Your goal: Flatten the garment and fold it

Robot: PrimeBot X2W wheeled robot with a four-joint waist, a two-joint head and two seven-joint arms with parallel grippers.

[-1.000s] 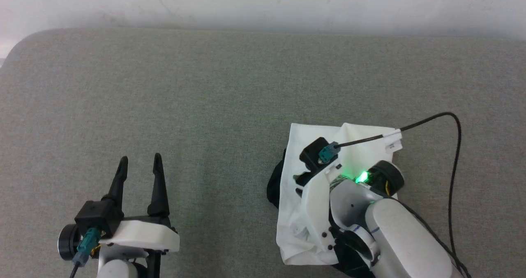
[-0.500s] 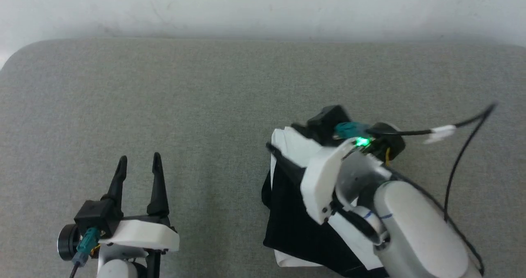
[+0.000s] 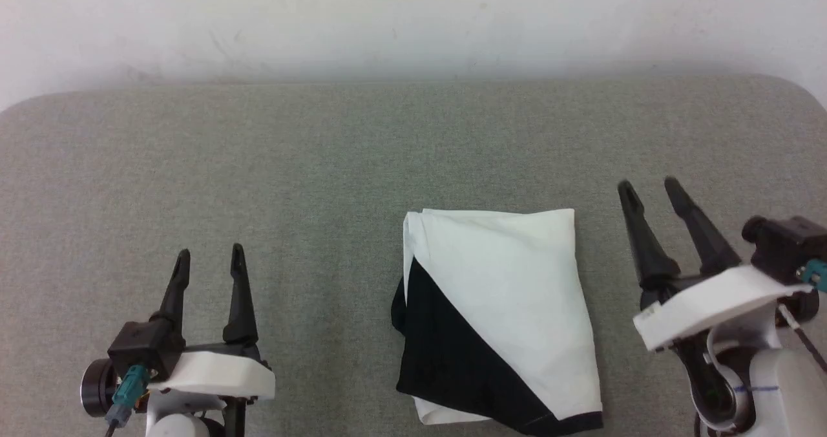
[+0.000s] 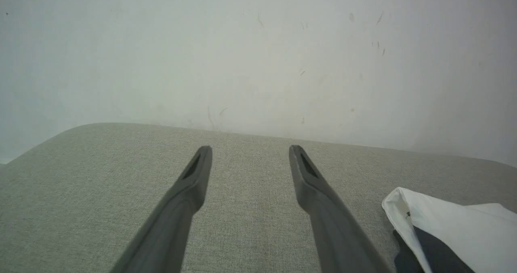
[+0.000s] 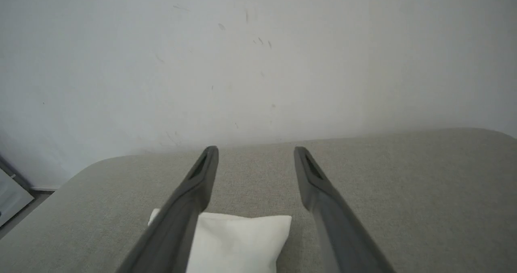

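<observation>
- The T-shirt (image 3: 517, 282), at lower centre, is being judged already folded; little is being left undone.
- The left gripper (image 3: 210, 251) and right gripper (image 3: 648, 183) are being held spread, empty.

Support: broad grey-green woven fabric cushion (image 3: 258, 165), flat top, even weave, far corners rounded.

One item lies directly on it: soft white-and-black T-shirt (image 3: 517, 282), folded into a compact, roughly rectangular packet. It sits right of centre, toward the near edge. White panel uppermost. A black wedge runs diagonally across the near-left part, down to the near-right corner. Layered white edges show along the left side. Packet lies flat against the weave.
</observation>
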